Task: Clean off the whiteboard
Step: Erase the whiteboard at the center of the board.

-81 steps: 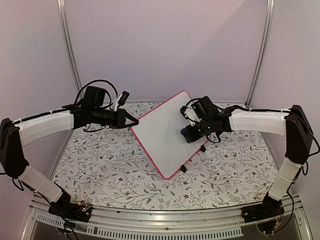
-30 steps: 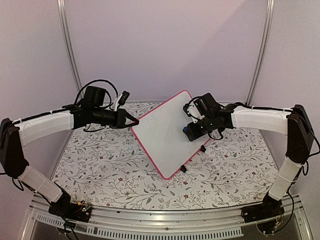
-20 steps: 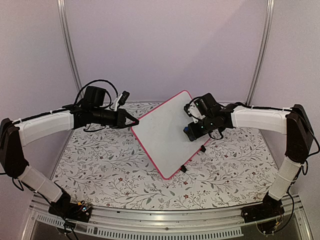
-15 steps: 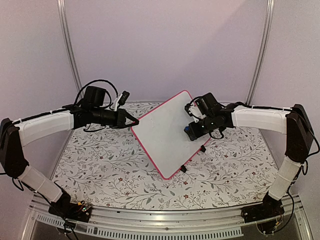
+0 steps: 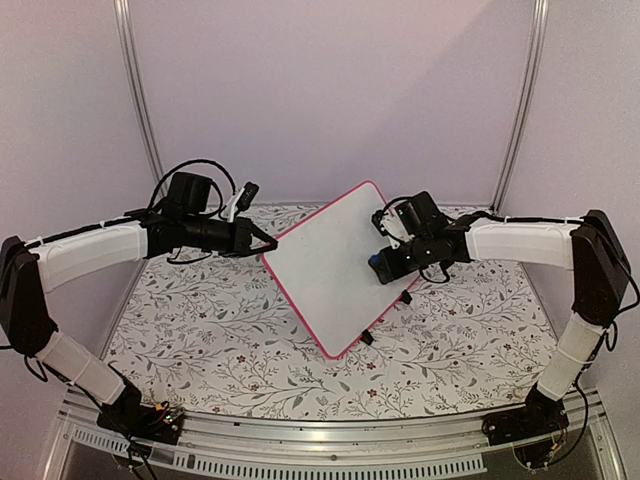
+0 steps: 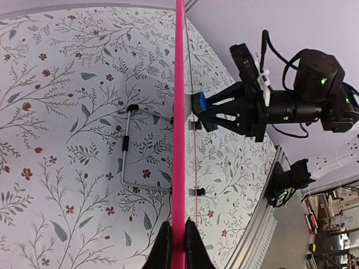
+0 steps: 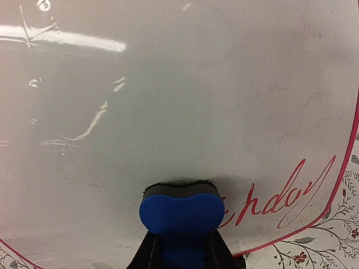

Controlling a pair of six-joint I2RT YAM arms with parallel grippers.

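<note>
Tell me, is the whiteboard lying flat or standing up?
Standing up: the left wrist view shows the whiteboard edge-on, with the left gripper pinching its frame.

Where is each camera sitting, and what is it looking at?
Top: above and behind, looking down at the table; left arm and right arm show.
Left wrist: looks along the pink edge of the whiteboard; the left gripper pinches it.
Right wrist: faces the board's white side; the right gripper holds the blue eraser.
All three views share whiteboard and eraser.

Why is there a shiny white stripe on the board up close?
Right wrist view: reflected light makes a glare streak across the glossy top left of the whiteboard; the blue eraser looks sharp. Top external view: the board looks evenly lit, no glare.
</note>
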